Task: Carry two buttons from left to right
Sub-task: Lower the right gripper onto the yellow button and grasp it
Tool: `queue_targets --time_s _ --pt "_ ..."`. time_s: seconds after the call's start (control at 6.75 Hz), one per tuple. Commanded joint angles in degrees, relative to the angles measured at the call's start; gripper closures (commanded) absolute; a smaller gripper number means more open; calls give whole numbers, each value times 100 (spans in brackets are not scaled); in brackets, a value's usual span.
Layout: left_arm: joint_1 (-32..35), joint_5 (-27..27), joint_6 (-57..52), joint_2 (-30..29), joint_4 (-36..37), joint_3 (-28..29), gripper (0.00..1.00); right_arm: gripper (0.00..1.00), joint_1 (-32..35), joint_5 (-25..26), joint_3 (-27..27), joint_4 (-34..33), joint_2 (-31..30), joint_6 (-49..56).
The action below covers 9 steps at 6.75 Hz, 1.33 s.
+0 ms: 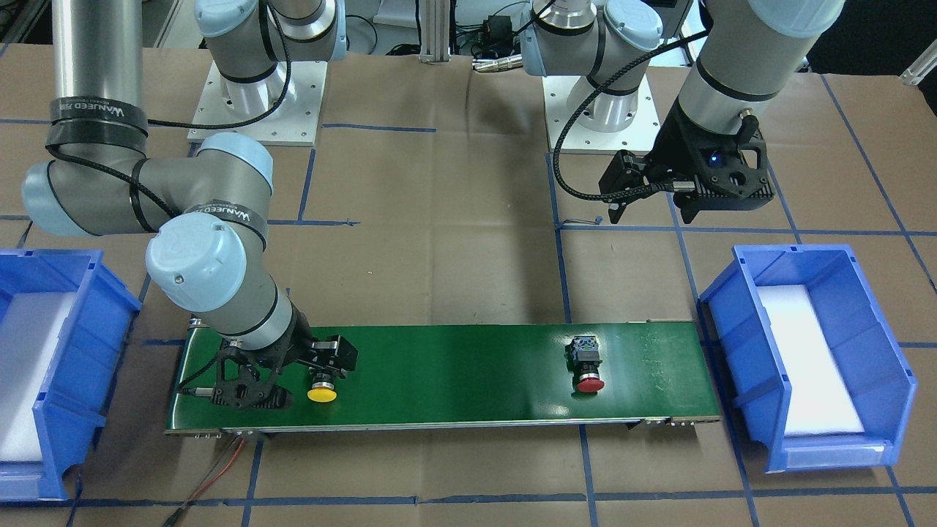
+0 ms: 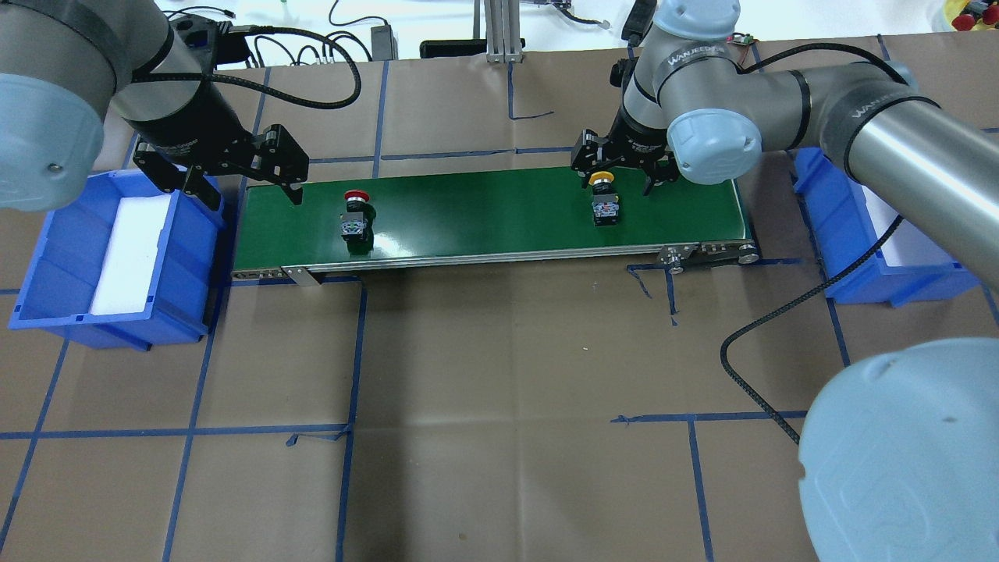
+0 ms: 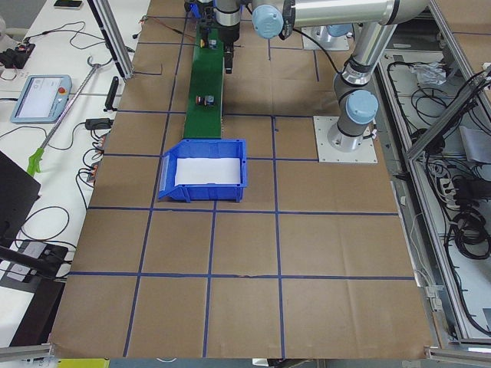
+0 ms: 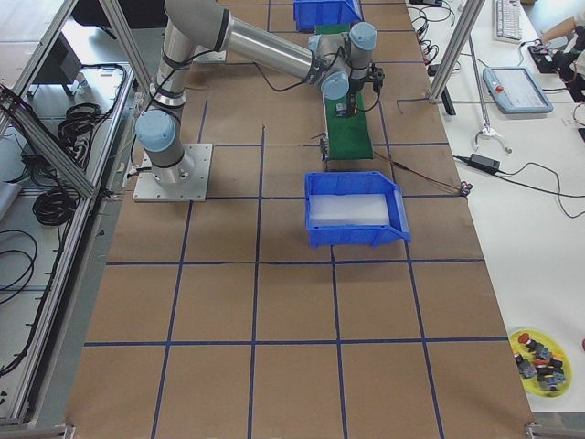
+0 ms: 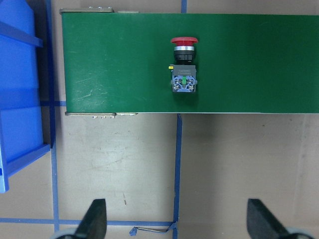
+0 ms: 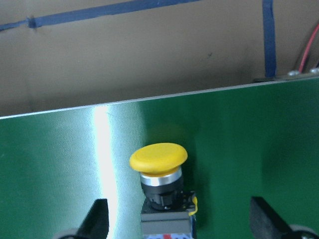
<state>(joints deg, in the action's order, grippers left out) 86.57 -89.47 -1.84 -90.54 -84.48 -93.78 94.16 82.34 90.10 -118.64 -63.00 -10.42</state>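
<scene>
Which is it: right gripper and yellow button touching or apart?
Apart. Right wrist view shows belt between the yellow button and each finger of the right gripper.

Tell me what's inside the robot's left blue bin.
A white pad lines the blue bin; nothing else shows inside. The left gripper covers its far corner in the overhead view.

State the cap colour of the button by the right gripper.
Yellow. The button cap shows best in the right wrist-mounted view.
</scene>
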Motion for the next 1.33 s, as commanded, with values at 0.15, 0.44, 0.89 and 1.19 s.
queue_targets --time_s 0.15,0.44,0.89,1.19 --pt "0 0 0 1 2 9 0 1 -12 19 51 17 42 48" --pt "0 0 0 1 2 9 0 32 -64 89 69 87 51 92" --pt "9 9 26 1 10 0 0 92 -169 984 51 342 -19 620" --pt "9 9 35 1 10 0 0 94 -327 1257 7 368 -316 629"
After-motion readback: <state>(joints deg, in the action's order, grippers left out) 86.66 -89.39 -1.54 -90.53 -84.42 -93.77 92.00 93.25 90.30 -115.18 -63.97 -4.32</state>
